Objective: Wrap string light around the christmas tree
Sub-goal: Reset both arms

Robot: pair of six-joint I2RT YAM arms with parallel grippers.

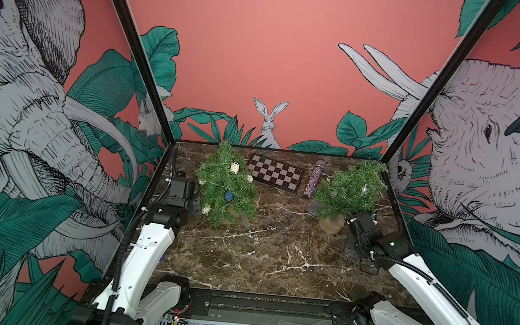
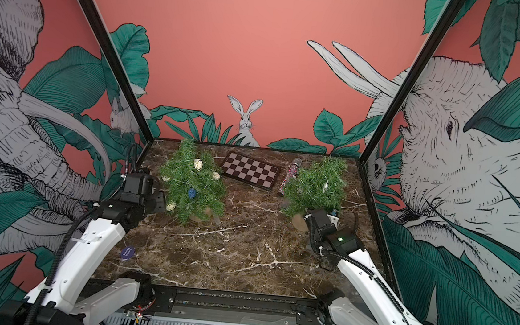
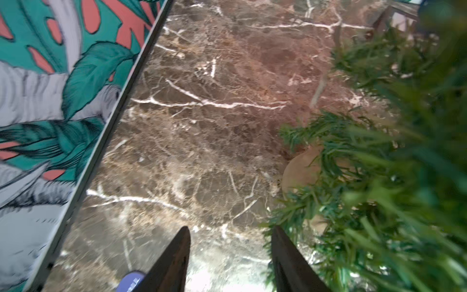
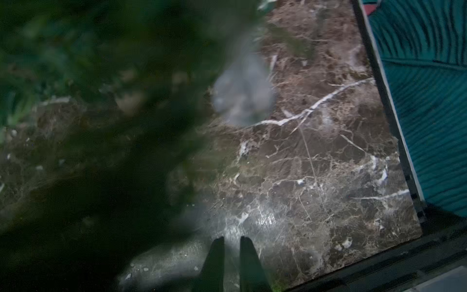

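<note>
Looks mostly done: light string [image 1: 235, 167] winds round tree [image 1: 226, 186] left of chessboard [image 1: 275, 172], left claw [image 3: 231, 228] wide, empty, farther left; right claw [image 4: 232, 239] narrow, nothing visibly held, at sparser second tree [image 1: 349, 190] right of chessboard.

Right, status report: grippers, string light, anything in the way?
Left gripper open, empty. Right gripper barely open, empty. Woven-ball string light draped on bushy green tree. Checkered board behind, not blocking.
</note>
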